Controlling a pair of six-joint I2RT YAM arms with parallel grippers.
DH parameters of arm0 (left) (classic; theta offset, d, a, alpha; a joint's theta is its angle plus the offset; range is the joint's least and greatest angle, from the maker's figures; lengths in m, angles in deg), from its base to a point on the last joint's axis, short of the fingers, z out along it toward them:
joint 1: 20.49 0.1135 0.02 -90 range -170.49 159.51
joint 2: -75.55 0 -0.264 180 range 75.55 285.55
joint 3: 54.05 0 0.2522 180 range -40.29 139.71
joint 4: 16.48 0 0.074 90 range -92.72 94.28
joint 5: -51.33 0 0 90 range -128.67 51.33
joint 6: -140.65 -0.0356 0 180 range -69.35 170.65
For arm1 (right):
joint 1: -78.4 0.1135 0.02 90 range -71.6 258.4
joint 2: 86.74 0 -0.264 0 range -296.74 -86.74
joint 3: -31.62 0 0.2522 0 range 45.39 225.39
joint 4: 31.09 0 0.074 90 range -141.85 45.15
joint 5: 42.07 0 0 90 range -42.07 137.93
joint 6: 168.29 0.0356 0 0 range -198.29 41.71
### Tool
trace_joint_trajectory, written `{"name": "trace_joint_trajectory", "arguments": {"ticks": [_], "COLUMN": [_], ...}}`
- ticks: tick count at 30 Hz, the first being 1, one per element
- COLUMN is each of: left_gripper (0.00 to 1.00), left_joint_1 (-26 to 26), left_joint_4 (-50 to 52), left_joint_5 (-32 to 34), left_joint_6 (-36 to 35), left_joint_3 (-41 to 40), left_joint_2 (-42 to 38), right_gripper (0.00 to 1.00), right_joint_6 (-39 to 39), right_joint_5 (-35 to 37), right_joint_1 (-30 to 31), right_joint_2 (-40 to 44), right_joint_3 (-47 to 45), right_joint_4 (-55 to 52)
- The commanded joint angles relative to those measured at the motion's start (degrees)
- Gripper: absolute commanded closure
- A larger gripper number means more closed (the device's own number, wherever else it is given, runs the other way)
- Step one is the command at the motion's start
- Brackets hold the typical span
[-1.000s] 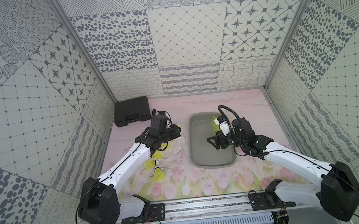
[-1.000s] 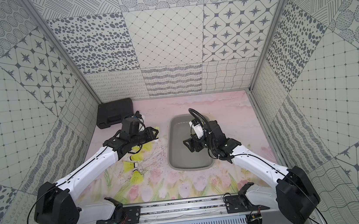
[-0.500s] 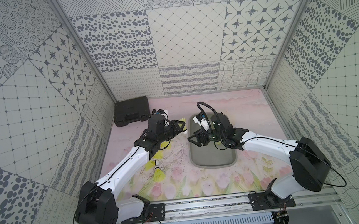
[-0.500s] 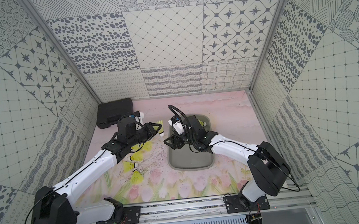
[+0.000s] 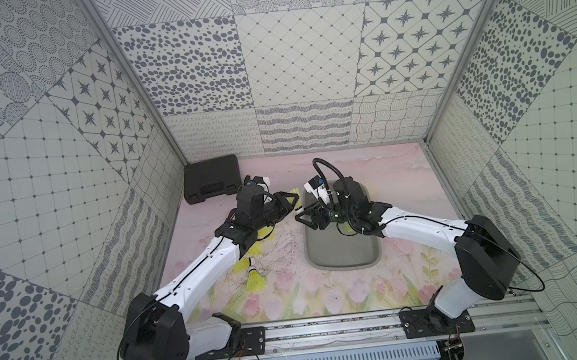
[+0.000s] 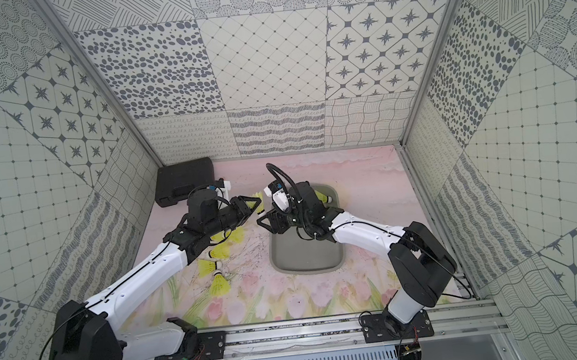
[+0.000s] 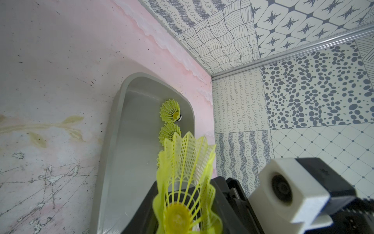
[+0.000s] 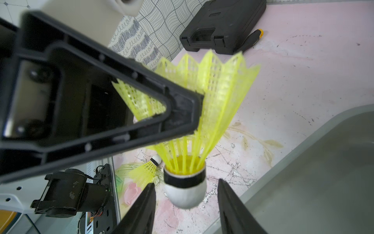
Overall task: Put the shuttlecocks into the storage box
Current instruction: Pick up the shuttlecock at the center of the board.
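- One shuttlecock [image 8: 202, 113] was clamped by its mesh skirt in the left gripper [image 5: 291, 204]. The storage box [image 7: 117, 113] lay just beyond those fingertips.
- Fingers of the right gripper [image 8: 185, 184] stood apart, flanking the rounded white cork without contact.
- Judged step: hand-over. Next, the right closes on the firm cork and the left releases.
- Skirt was a thin, springy neon lattice; box was smooth grey plastic.

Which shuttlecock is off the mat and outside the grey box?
The held shuttlecock, clamped by its skirt in the left gripper, white tip toward the right gripper; others lie on the mat or in the storage box.
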Motion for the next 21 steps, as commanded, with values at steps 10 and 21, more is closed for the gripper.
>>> {"name": "trace_joint_trajectory", "arguments": {"ticks": [10, 21], "left_gripper": [0.62, 0.34], "left_joint_1": [0.2, 0.3], "left_joint_4": [-5.7, 0.3], "left_joint_5": [-1.9, -0.6], "left_joint_6": [2.3, -2.9], "left_joint_3": [-0.6, 0.9], "left_joint_2": [0.5, -0.7], "right_gripper": [0.71, 0.75], "right_joint_6": [0.0, -3.5], "right_joint_5": [1.4, 7.5], "right_joint_1": [0.5, 0.3], "right_joint_2": [-0.5, 1.9], "right_joint_3": [1.1, -1.6], "right_joint_4": [3.7, 0.3]}}
